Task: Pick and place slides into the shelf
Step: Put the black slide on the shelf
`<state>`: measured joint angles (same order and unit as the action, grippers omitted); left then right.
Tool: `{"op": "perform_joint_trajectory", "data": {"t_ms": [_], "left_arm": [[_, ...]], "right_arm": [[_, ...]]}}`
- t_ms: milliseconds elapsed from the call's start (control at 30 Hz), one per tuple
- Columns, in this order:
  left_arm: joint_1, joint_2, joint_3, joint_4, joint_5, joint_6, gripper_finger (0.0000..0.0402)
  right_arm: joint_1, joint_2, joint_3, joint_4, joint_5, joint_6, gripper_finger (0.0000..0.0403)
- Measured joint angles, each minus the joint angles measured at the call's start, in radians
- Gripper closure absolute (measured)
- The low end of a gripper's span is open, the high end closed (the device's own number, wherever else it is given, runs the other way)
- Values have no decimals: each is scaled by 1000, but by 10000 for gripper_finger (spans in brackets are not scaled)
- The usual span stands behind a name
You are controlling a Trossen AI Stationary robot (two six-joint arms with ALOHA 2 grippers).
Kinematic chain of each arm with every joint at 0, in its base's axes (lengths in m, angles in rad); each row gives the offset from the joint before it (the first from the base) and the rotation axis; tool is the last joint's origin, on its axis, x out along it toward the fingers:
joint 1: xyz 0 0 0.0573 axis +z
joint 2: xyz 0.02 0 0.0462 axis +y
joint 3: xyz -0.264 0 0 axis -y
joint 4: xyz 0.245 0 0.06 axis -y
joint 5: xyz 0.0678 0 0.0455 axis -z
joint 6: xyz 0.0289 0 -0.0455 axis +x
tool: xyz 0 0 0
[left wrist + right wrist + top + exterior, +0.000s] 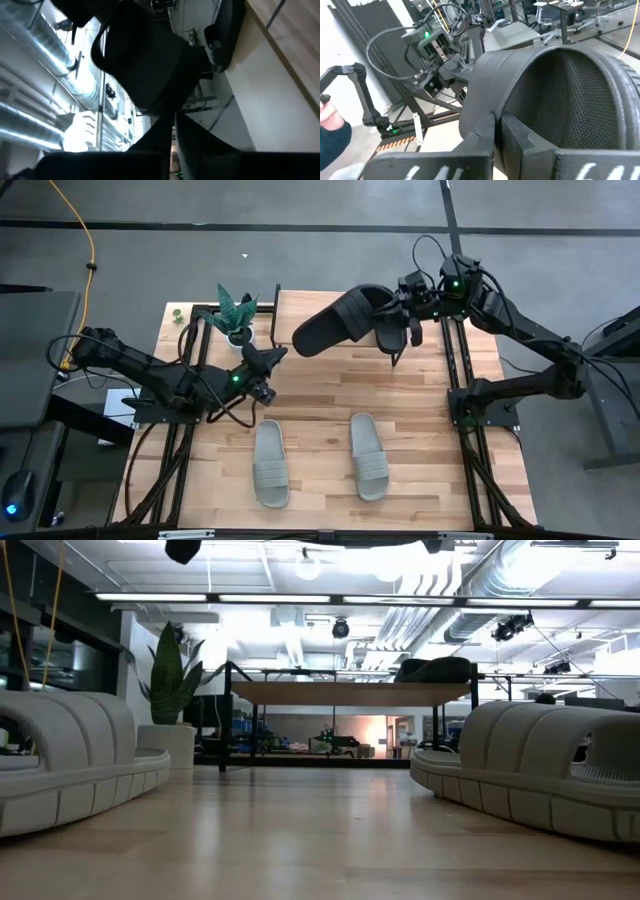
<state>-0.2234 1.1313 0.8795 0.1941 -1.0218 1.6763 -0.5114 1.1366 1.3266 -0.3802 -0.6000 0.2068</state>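
Note:
My right gripper (395, 315) is shut on a black slide (335, 323) and holds it in the air over the shelf (295, 302), a light plank on black legs at the table's far side. Another black slide (435, 668) lies on the shelf top. Two grey-green slides (271, 463) (368, 456) lie soles down on the near half of the table. My left gripper (281, 354) is shut, level and pointing toward the held slide's free end, a little short of it. I cannot tell whether it touches that end. My right gripper pinches the edge of the black slide's wide strap (490, 100) between its two fingers. It comes nearly level from the table's right side. The slide is lifted clear of shelf and table. It reaches toward the left, tilted, with its free end (305, 340) lower.
A potted plant (237, 310) stands at the shelf's left end. Black frame rails (462, 370) run along both table sides. The table's middle (330, 385) lies bare between the shelf and the grey-green slides. A person's hand (329, 117) shows beyond the table.

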Motion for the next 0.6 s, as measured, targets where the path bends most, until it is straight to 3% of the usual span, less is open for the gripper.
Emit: {"op": "perform_joint_trajectory", "data": {"t_ms": [267, 400, 600], "left_arm": [[0, 0, 0, 102, 29, 109, 290], [0, 1, 0, 156, 102, 186, 242], [0, 45, 0, 237, 130, 333, 203]], "right_arm": [[-55, 0, 0, 48, -92, 69, 403], [-65, 0, 0, 100, -161, 105, 403], [-65, 0, 1, 141, -197, 150, 403]]}}
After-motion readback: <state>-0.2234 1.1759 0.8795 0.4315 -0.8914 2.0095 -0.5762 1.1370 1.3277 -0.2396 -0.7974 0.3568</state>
